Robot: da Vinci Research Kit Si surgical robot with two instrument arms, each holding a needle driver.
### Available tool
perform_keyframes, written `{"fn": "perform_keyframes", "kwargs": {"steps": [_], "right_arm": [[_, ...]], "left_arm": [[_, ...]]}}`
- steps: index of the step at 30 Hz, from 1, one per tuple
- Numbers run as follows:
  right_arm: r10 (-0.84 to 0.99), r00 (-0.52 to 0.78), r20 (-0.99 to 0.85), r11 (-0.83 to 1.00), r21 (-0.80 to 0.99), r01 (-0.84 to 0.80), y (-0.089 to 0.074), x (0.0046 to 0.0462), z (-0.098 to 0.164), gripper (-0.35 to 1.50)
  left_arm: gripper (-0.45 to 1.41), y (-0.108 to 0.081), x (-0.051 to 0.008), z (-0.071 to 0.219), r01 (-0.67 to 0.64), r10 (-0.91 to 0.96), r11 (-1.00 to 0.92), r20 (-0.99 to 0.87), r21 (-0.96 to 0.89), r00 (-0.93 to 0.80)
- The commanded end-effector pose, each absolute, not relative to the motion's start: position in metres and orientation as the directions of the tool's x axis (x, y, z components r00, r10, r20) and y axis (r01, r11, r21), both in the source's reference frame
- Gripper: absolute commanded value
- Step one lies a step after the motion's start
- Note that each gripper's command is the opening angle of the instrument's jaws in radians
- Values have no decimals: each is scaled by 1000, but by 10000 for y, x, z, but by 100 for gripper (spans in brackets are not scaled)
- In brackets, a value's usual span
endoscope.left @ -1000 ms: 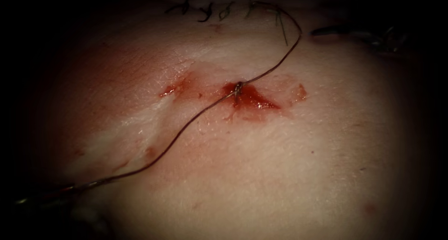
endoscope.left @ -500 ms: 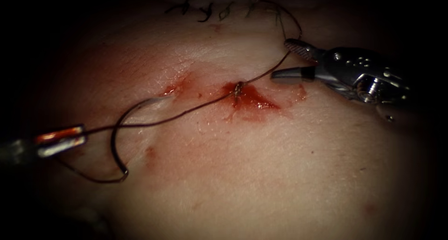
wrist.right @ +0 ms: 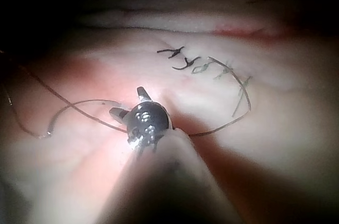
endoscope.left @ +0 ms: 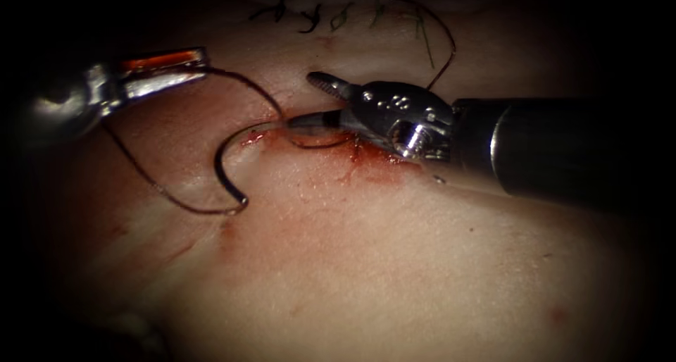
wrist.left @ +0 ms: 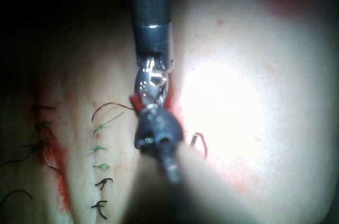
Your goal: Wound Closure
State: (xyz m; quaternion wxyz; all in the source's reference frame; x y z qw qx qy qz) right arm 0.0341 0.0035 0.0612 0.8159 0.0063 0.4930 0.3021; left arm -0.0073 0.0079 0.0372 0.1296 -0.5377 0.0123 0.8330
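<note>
My left tool [endoscope.left: 201, 65] sits at the upper left, jaws shut on the dark thread [endoscope.left: 257, 91], which curves down to the stitch at the cut [endoscope.left: 366, 154]. The curved needle [endoscope.left: 220, 166] lies free on the tissue [endoscope.left: 394, 263] left of the stitch, held by neither tool. Its tail thread [endoscope.left: 151, 182] loops back toward the left tool. My right tool [endoscope.left: 306, 100] reaches over the cut from the right, jaws open and holding nothing, the lower jaw close to the needle's upper end. The right wrist view shows those open jaws [wrist.right: 128, 102] beside the needle [wrist.right: 69, 108].
Red fluid [endoscope.left: 384, 158] pools at the stitch, under the right tool's wrist. A row of dark finished stitches [endoscope.left: 310, 13] with cut ends lies at the far edge of the tissue, with a thread arc [endoscope.left: 447, 48] beside it.
The left tool rose up and to the right with the thread, dragging the needle toward the cut. The right tool came in from the right, open, across the stitch.
</note>
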Motion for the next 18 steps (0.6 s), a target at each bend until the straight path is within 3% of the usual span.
{"fn": "perform_keyframes", "kwargs": {"steps": [1, 9, 18], "right_arm": [[493, 338, -802, 826, 308, -473, 21, 352, 621, 138], [472, 346, -811, 849, 313, -426, -18, 347, 610, 130], [460, 330, -824, 864, 329, -381, -33, 348, 602, 131]], "left_arm": [[-45, 83, -77, 381, -232, 204, -965, -897, -118, -392], [-45, 139, -76, 429, -269, 215, -957, -883, -106, -418], [-45, 178, -159, 502, -255, 207, -962, -861, -94, -465]]}}
